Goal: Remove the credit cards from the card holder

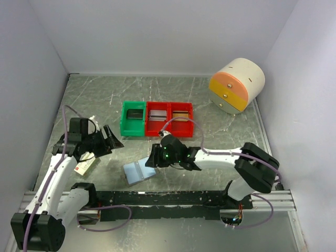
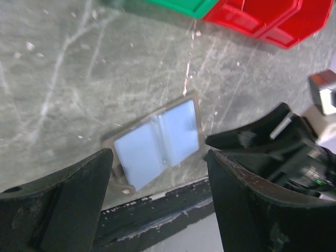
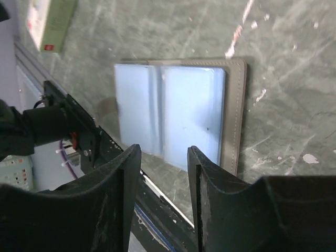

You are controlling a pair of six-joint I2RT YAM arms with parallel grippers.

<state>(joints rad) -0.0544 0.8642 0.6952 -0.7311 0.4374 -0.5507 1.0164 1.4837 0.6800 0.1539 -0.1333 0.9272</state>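
- At the near edge of the table (image 1: 105, 94), spotting the card holder (image 1: 139, 170) (image 2: 157, 144) (image 3: 173, 115): spread flat between the two arms, both pale blue pockets facing up.
- Peering into those pockets from the right wrist view: plain blue, no orange-tan edge poking out. Judging the cards either out already or tucked too deep to show.
- Catching a tan strip (image 1: 181, 113) in the right-hand red bin (image 1: 181, 131). Possibly one of the cards, but too small to call.
- Hovering right over the holder with the right claw (image 1: 151, 158) (image 3: 163, 149): jaws partly apart, gripping nothing.
- Hanging off to the side with the left claw (image 1: 114, 139) (image 2: 158, 153): jaws wide, nothing between them, aimed toward the holder.
- Calling the job late on, perhaps at the checking stage. No way to count cards from here.
- Hard to read: near edge of the holder masked by fingers in both wrist views.
- Only dark and grey blurs inside the green bin (image 1: 131, 130) and the middle red bin (image 1: 157, 131).
- Small white-and-red box (image 1: 85, 166) (image 3: 50, 23) cut off at the frame edge.
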